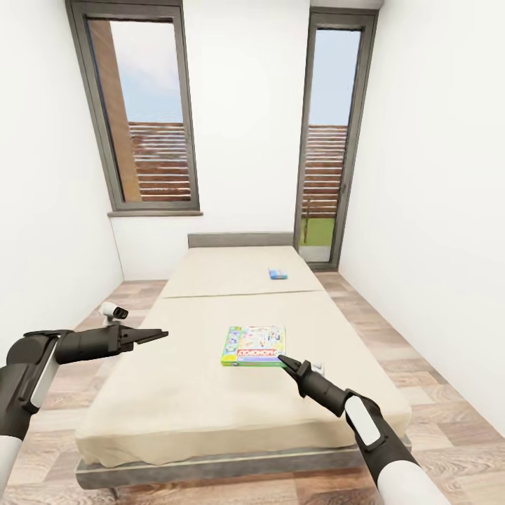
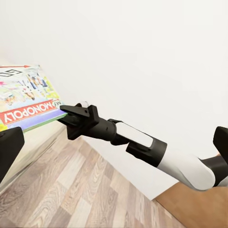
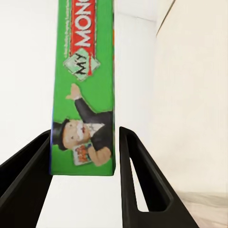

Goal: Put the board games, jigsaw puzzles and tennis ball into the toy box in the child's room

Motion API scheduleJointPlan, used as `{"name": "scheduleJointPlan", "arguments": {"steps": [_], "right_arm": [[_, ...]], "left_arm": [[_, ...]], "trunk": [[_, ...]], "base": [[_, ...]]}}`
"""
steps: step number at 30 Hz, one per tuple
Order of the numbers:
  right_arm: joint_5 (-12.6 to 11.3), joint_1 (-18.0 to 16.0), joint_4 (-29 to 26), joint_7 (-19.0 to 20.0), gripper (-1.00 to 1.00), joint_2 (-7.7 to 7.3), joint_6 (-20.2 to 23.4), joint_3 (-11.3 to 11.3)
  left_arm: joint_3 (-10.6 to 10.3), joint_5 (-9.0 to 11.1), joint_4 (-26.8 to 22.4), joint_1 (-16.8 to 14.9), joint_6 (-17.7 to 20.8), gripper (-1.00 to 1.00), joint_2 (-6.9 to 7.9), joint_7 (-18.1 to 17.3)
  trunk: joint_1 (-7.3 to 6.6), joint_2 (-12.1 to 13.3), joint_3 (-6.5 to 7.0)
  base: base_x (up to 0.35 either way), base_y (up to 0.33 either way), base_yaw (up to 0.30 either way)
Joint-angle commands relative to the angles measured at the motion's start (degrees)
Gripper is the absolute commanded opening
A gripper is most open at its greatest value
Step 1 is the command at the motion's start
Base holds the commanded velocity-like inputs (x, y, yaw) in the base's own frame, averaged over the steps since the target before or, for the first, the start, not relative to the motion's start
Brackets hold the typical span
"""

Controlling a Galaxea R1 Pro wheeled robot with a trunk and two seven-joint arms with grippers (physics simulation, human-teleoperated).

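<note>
A green Monopoly board game (image 1: 254,345) is held up above the beige bed (image 1: 196,393), near its front half. My right gripper (image 1: 284,360) is at the box's near right corner. In the right wrist view it (image 3: 84,133) grips the box's green edge (image 3: 83,95) between its two fingers (image 3: 137,180). A second, small blue board game (image 1: 278,273) lies farther back on the bed. My left gripper (image 1: 160,334) hovers open over the bed's left side, well apart from both boxes. The left wrist view looks across at the right gripper (image 2: 66,114) and the Monopoly box (image 2: 28,97).
The bed runs lengthwise down a narrow white room. Strips of wooden floor (image 1: 449,414) lie on either side of it. A tall window (image 1: 151,112) and a glass door (image 1: 326,140) stand in the far wall behind the headboard (image 1: 240,239).
</note>
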Motion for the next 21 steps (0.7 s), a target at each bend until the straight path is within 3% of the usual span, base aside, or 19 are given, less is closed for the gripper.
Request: {"name": "scheduleJointPlan", "arguments": {"steps": [1,7,11,21], "right_arm": [[0.0,0.0,0.0,0.1,-1.0,0.06,0.3,-0.3],[0.3,-0.1,0.0,-0.4,-1.0,-0.19,0.4,-0.4],[0.5,-0.1,0.0,-0.8,-1.0,-1.85,0.4,0.0],[0.5,0.0,-0.1,0.2,-1.0,-3.98,0.2,-0.2]], "left_arm": [[0.0,0.0,0.0,0.0,0.6,1.0,0.0,-0.2],[0.0,0.0,0.0,0.0,0.6,1.0,0.03,-0.2],[0.0,0.0,0.1,0.0,0.6,1.0,0.07,-0.2],[1.1,-0.1,0.4,0.0,0.6,1.0,0.13,-0.2]], "trunk": [[-0.23,0.4,0.12],[-1.55,2.8,1.2],[-2.43,4.4,1.92],[-4.63,8.4,3.71]], "base": [[0.0,0.0,0.0],[0.0,0.0,0.0],[0.0,0.0,0.0],[0.0,0.0,0.0]]}}
